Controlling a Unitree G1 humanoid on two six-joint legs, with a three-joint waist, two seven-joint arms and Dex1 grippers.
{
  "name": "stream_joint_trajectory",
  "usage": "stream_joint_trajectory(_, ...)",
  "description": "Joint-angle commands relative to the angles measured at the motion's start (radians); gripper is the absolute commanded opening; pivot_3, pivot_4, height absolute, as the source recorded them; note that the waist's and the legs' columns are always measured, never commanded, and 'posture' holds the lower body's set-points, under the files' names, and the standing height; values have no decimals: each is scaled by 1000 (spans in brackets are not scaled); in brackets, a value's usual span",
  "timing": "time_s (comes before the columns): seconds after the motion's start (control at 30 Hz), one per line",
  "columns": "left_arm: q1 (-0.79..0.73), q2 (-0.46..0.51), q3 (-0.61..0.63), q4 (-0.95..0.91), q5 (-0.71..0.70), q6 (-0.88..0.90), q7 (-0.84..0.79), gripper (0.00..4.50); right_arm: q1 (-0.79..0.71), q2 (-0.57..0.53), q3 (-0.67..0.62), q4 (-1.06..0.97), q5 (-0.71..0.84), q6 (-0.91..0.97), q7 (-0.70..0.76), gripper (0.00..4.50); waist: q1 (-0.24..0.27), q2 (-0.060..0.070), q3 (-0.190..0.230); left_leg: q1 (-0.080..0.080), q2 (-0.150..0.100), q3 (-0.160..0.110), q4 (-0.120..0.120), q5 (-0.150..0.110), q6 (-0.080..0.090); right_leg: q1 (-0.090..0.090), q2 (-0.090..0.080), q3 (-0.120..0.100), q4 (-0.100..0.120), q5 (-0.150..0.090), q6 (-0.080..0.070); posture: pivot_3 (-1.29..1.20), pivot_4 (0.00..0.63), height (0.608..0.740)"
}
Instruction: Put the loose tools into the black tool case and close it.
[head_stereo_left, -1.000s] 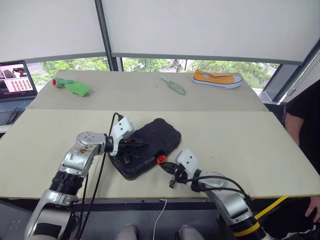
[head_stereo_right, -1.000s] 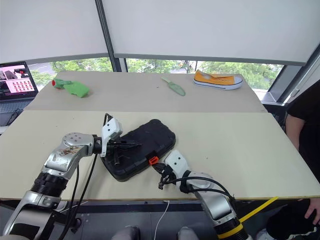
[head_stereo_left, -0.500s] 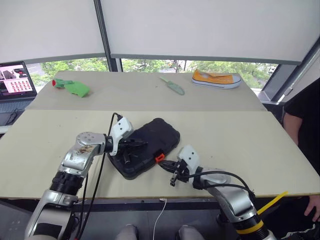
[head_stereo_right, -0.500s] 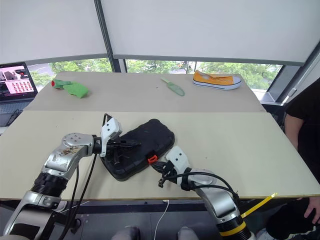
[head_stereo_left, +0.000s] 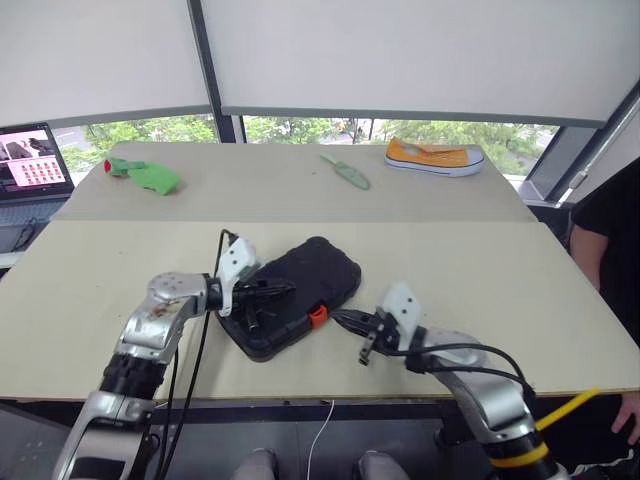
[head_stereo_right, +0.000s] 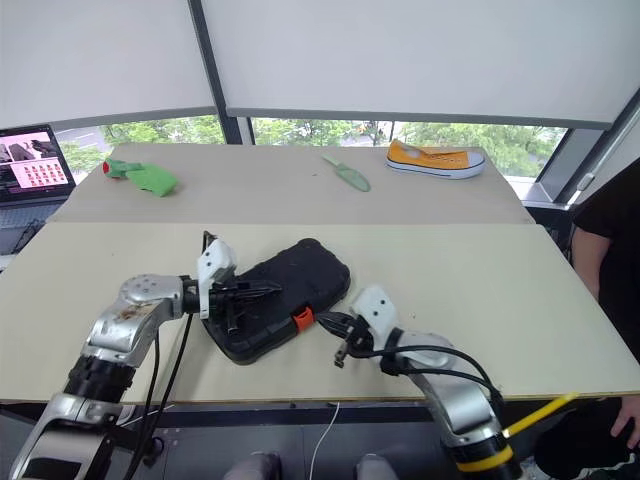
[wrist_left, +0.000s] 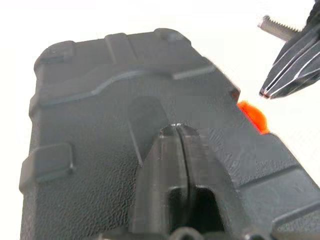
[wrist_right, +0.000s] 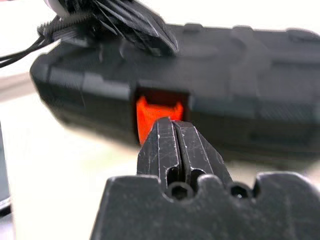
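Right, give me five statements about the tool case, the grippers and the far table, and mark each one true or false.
1. The black tool case lies closed. True.
2. Its orange latch faces the right gripper. True.
3. The right gripper holds a screwdriver. False: its fingers are shut on nothing.
4. The left gripper is over the case's lid. True.
5. The orange shoe sits on the case. False: it is on the far table.

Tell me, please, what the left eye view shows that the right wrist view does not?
Left eye view alone: a yellow sneaker, a green garden trowel, a crumpled green cloth, a laptop and both arms. Both: the beige table, the closed black plastic tool case, the orange latch, the right gripper, shut and empty, lined up with it, and the left gripper over the lid.
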Motion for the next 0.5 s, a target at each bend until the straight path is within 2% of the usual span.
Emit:
stream_joint_trajectory(0.03, 121, 62, 141, -13, -75, -98, -65, 1814, 44, -85, -125, -59, 57, -118, 94, 1099, -5, -1, 1, 0, 0, 0, 0, -1, 0, -1, 0, 0, 0, 1, 1, 0, 150, 740)
stream_joint_trajectory(0.17, 248, 184, 288, -33, -92, -145, -79, 3420, 99, -155, -243, 43, 53, -314, 173, 2577, -13, -1, 9, 0, 1, -1, -6, -2, 0, -3, 3, 0, 1, -4, 2, 0, 150, 740)
stream_joint_trajectory(0.23, 357, 249, 377, 5, -65, -165, -57, 3981, 113, -200, -287, 136, 59, -470, 281, 3095, -12, -4, 12, 0, 2, -2, -6, -2, 0, -3, 4, -1, 1, -5, 2, 0, 150, 740)
stream_joint_trajectory(0.27, 392, 268, 402, 16, -62, -164, -48, 4435, 115, -213, -298, 171, 64, -520, 317, 3507, -13, -4, 13, 0, 2, -1, -6, -3, -2, -3, 4, -1, 0, -6, 2, 0, 150, 740)
stream_joint_trajectory(0.37, 541, 299, 475, 51, 3, -263, -12, 4500, 91, -256, -311, 272, 74, -564, 386, 4457, -10, -6, 21, -1, 0, 0, -5, -3, -2, -3, 0, -1, 0, -7, 4, 0, 150, 740)
stream_joint_trajectory(0.5, 627, 285, 524, 50, -4, -294, 16, 4500, 51, -268, -306, 367, 57, -648, 431, 4457, 4, -14, 26, -2, 0, 3, -5, -6, -7, -4, -2, -1, -2, -7, -3, 0, 150, 740)
